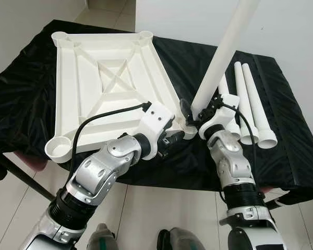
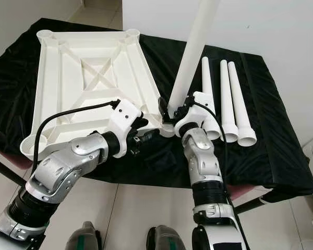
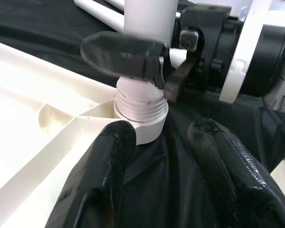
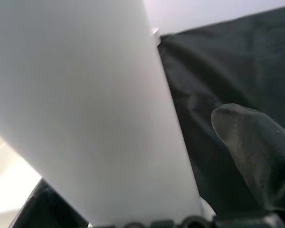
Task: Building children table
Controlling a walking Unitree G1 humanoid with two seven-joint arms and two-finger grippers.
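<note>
The right gripper [image 1: 194, 113] is open around a long white plastic table leg [image 1: 224, 52] standing nearly upright, tilted away, its top cut off. Its threaded end sits in the upturned white plastic tabletop's [image 1: 88, 78] corner socket [image 3: 145, 124], just beyond the left gripper's [image 3: 164, 156] spread fingers

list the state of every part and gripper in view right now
tabletop: upside down on the black cloth, ribs up
standing leg: upright, slightly tilted, threaded end in the near corner socket
spare legs: three lying flat, side by side
right gripper: open around standing leg
left gripper: open, by the socket
</note>
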